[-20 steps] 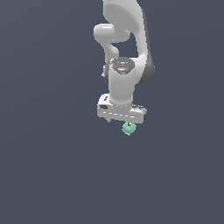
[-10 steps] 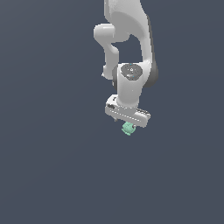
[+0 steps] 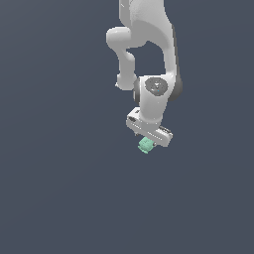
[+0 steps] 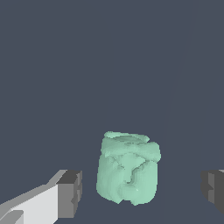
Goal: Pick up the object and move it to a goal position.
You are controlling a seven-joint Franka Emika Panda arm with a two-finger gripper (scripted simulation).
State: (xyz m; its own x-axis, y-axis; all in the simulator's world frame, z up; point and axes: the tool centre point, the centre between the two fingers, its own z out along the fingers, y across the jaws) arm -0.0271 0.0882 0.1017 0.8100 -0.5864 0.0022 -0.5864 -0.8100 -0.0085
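The object [image 3: 145,145] is a tiny mint-green lumpy block, seen just under the white hand in the exterior view. In the wrist view the block [image 4: 129,168] stands between my two dark finger pads [image 4: 71,194], with a gap on each side. My gripper [image 4: 142,191] is open around the block and touches it with neither pad. In the exterior view the gripper [image 3: 149,141] sits directly over the block, its hand tilted, and the fingertips are too small to make out.
Only a uniform dark grey surface [image 3: 59,188] shows around the arm. The white arm [image 3: 149,44] rises to the top edge of the exterior view. No goal marker shows.
The hand has shifted toward the exterior view's right, come down a little and tilted. The green block has stayed in the same place.
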